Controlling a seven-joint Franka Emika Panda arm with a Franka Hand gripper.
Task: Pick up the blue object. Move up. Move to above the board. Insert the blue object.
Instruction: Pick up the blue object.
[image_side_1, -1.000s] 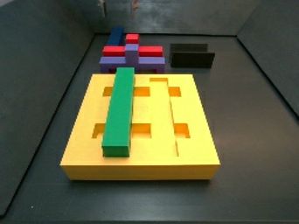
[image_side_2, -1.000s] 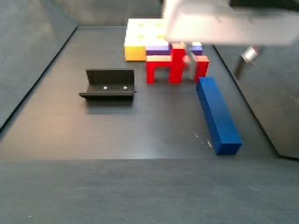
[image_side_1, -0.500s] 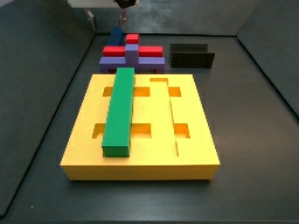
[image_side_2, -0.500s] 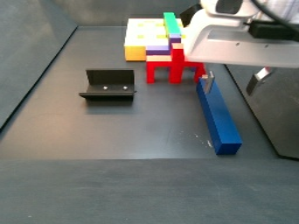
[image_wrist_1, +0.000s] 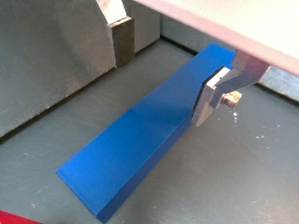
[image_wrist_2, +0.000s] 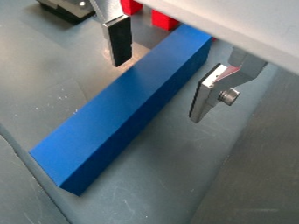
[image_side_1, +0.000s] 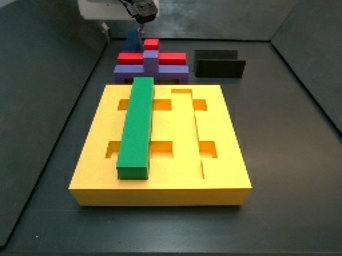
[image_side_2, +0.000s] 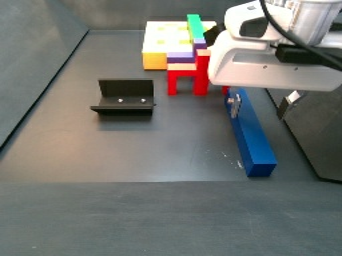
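Observation:
The blue object (image_side_2: 250, 135) lies flat on the dark floor, a long dark-blue bar. It shows in both wrist views (image_wrist_1: 152, 131) (image_wrist_2: 122, 109). My gripper (image_wrist_1: 167, 70) is low over one end of it and open, also seen in a wrist view (image_wrist_2: 163, 66). One finger stands on each long side of the bar with gaps, not gripping. In a side view the gripper (image_side_2: 261, 92) covers the bar's far end. The board (image_side_1: 214, 150) is a large yellow slab and carries a green bar (image_side_1: 136, 125) in one groove. The board also shows in a side view (image_side_2: 163, 45).
The black fixture (image_side_2: 124, 97) stands on the floor, also in a side view (image_side_1: 221, 64). Red blocks (image_side_2: 187, 75) and purple blocks (image_side_1: 147, 68) stand between the board and the blue bar. Dark walls ring the floor.
The gripper has come down from above over the far end of the blue bar and now straddles it. The bar, board and blocks have not moved.

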